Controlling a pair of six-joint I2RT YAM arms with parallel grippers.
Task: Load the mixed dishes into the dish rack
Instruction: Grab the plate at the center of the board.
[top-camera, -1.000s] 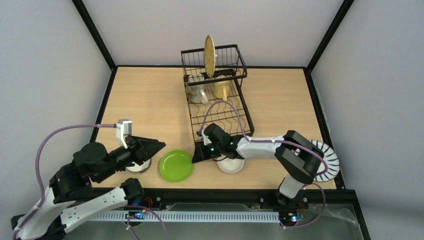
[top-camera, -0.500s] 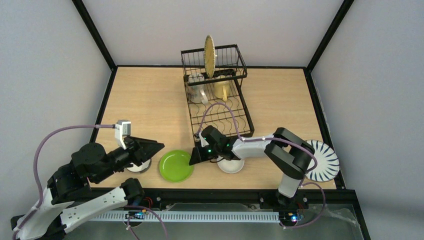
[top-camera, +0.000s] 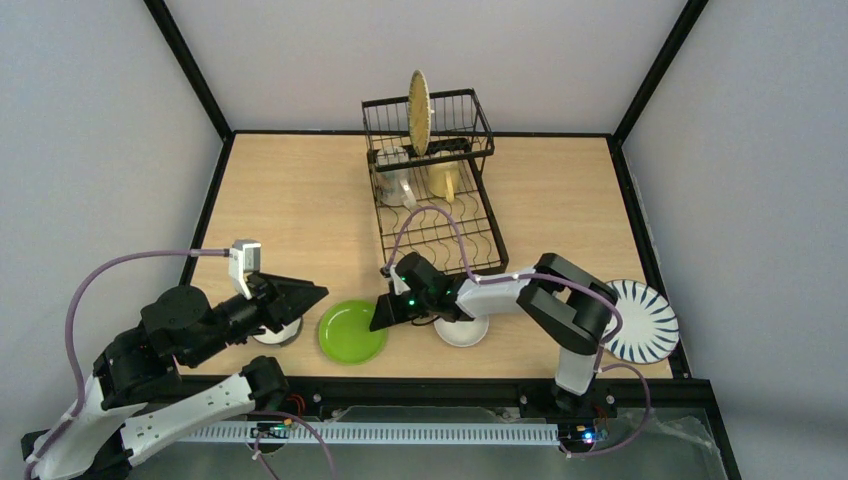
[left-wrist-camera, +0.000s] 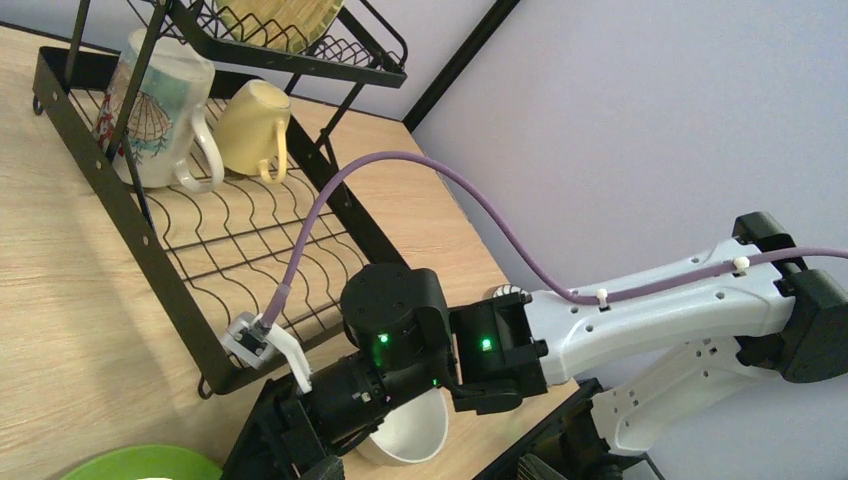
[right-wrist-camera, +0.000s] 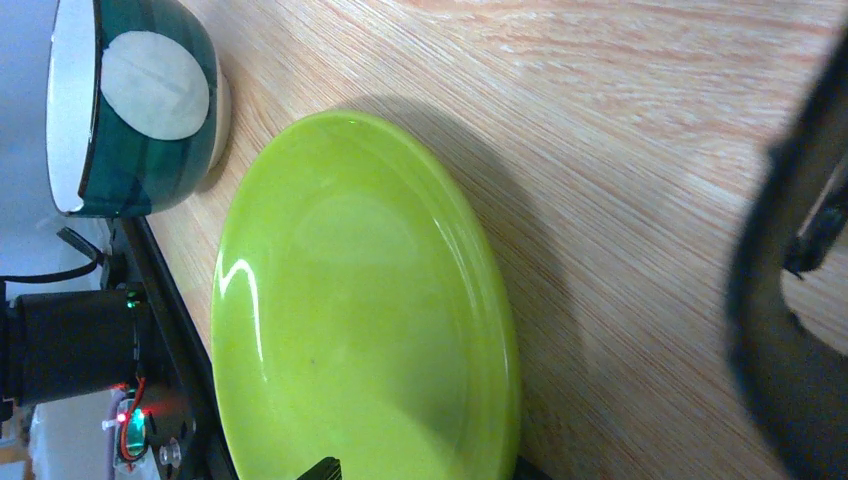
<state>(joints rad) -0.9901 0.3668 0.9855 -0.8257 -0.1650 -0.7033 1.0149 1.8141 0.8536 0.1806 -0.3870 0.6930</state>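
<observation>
Since the earlier views the right arm has swung farther left: its elbow has drawn in from the right edge of the tabletop (top-camera: 300, 200), uncovering the striped plate (top-camera: 640, 320). The right claw (top-camera: 380, 320) has edged slightly left at the right rim of the green plate (top-camera: 352, 332), while the left arm has scarcely shifted. Green plate: flat on the tabletop near the front edge, between the two claws, with the dark bowl (top-camera: 277, 334) just beside it on the left. Right claw: jaws spread, low at the plate's rim, nothing gripped; whether a finger already touches the rim cannot be told. Left claw (top-camera: 305, 298): spread and empty, poised above the dark bowl. Governing relation: the plate lies directly left of the right claw, which is the nearer of the two. Being round, the plate has no long axis, and lying flat it offers only its thin rim. The probable next step is therefore to close on that rim, one finger over and one under. A likely fault is the plate skidding left against the dark bowl. The rack (top-camera: 455, 115) reaches forward to just behind the plate and the right claw. It holds the bamboo plate (top-camera: 418, 110) upright in its upper basket, and the yellow mug (left-wrist-camera: 252, 125) and printed mug (left-wrist-camera: 150, 110) on the lower tray.
</observation>
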